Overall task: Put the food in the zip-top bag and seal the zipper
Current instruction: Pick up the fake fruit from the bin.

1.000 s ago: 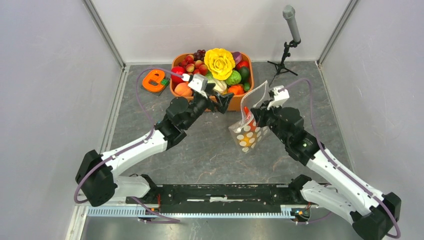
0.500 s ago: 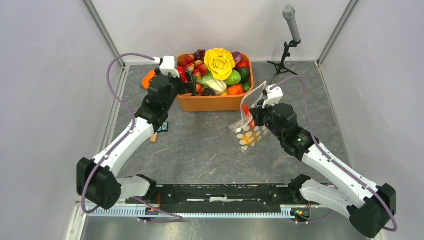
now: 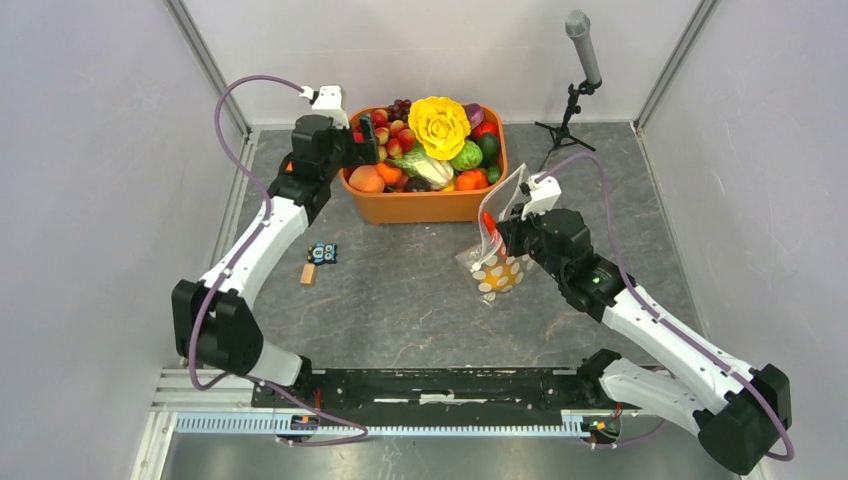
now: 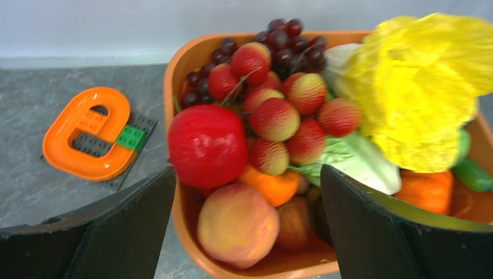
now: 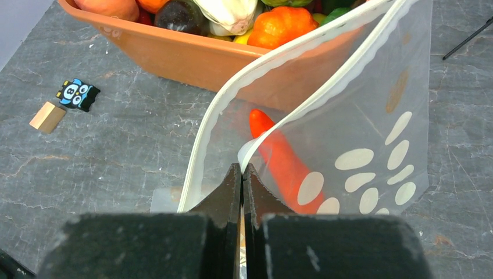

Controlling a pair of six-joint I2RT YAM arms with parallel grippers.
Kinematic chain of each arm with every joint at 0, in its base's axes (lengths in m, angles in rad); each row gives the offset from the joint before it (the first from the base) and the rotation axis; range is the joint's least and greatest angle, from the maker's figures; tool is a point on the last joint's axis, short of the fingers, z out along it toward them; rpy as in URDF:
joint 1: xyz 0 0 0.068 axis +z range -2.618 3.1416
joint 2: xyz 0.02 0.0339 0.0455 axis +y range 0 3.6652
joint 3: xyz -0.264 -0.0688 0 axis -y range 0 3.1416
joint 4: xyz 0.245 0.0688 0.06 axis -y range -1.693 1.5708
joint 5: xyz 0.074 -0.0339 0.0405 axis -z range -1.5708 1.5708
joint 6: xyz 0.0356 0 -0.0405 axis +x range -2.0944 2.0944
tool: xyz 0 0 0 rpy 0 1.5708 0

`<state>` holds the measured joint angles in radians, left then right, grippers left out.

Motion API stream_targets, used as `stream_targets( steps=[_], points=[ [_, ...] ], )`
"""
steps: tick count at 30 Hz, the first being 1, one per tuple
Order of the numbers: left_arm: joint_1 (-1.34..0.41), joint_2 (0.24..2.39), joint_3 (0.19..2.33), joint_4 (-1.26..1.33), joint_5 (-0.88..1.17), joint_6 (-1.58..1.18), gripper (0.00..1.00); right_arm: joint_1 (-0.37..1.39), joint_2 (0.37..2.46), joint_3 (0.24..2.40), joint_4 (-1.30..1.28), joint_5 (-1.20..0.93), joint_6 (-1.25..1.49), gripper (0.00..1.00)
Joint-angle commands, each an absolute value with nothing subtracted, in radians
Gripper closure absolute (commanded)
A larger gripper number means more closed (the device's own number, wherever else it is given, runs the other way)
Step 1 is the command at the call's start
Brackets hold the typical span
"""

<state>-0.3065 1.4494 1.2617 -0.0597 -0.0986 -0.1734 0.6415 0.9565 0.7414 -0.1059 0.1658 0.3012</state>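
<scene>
Hovering over the orange tub [image 3: 420, 207] at the far side of the counter [image 3: 400, 300], the left hand [image 4: 247, 226] hangs with its fingers spread wide and nothing between them, a red apple [image 4: 207, 144] and a peach [image 4: 237, 224] just beneath. The right hand [image 5: 241, 180], fingers pressed together, pinches one lip of the zip-top bag [image 5: 372, 116] at the zipper [image 5: 204, 135], holding the mouth agape near the tub; a long orange-red vegetable [image 5: 285, 160] already lies inside. A clean pick likely means dropping straight onto one exposed fruit at the heap's edge, closing across its widest part, with the bag's mouth held high and steady for the drop. Only the left wrist view shows which food lies between the fingers, plus an orange brick toy [image 4: 87, 133] beside the tub; only the right wrist view shows the pinch up close; only the overhead view shows tub and bag standing apart.
</scene>
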Motion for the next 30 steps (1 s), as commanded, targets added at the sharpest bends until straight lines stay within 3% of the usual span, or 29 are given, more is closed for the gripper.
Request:
stream_targets(
  steps=[1, 19, 23, 30],
  points=[
    [-0.253, 1.494, 1.303, -0.102, -0.09, -0.169, 0.04, 0.647, 0.942, 0.73, -0.08, 0.16, 0.3, 1.0],
    [-0.238, 1.683, 1.388, -0.077, -0.129, -0.106, 0.2, 0.645, 0.947, 0.719, -0.067, 0.149, 0.319, 1.0],
    [-0.238, 1.68, 1.358, -0.046, -0.154, -0.089, 0.27, 0.646, 0.953, 0.723, -0.064, 0.142, 0.325, 1.0],
    [-0.238, 1.581, 1.254, 0.071, -0.135, -0.12, 0.49, 0.646, 0.963, 0.724, -0.053, 0.137, 0.33, 1.0]
  ],
)
